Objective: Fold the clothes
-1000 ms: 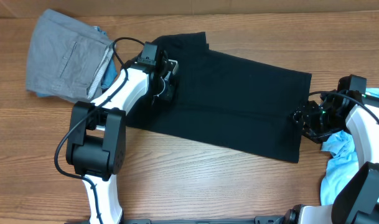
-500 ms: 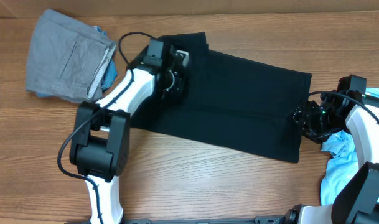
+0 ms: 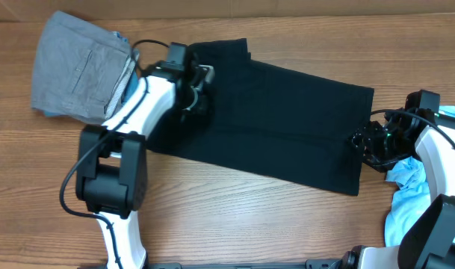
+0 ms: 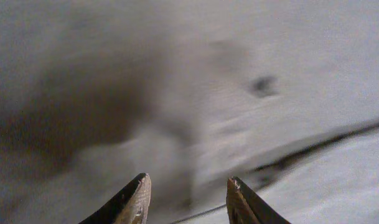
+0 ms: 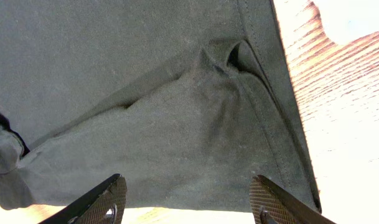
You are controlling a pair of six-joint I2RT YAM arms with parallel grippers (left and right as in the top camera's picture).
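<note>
A large black T-shirt [image 3: 287, 127] lies folded into a long band across the table. My left gripper [image 3: 199, 90] hovers over its left end, jaws open with nothing between them; in the left wrist view its gripper [image 4: 188, 190] sits above blurred fabric [image 4: 177, 93]. My right gripper [image 3: 363, 143] stands open at the shirt's right edge. The right wrist view shows that gripper [image 5: 189, 199] with wide jaws just short of the black T-shirt's hem [image 5: 177, 112]. A folded grey garment [image 3: 81, 66] lies at the far left. A light-blue T-shirt [image 3: 410, 194] is crumpled at the right.
Bare wooden tabletop [image 3: 234, 217] runs along the front. The left arm's base [image 3: 155, 265] stands in front of the black shirt's left end. A strip of light-blue cloth [image 3: 130, 84] pokes out from under the grey garment.
My left gripper has let go of the black shirt and opened. It swung right, then back left and slightly up over the shirt's left end. The right arm has stayed still.
</note>
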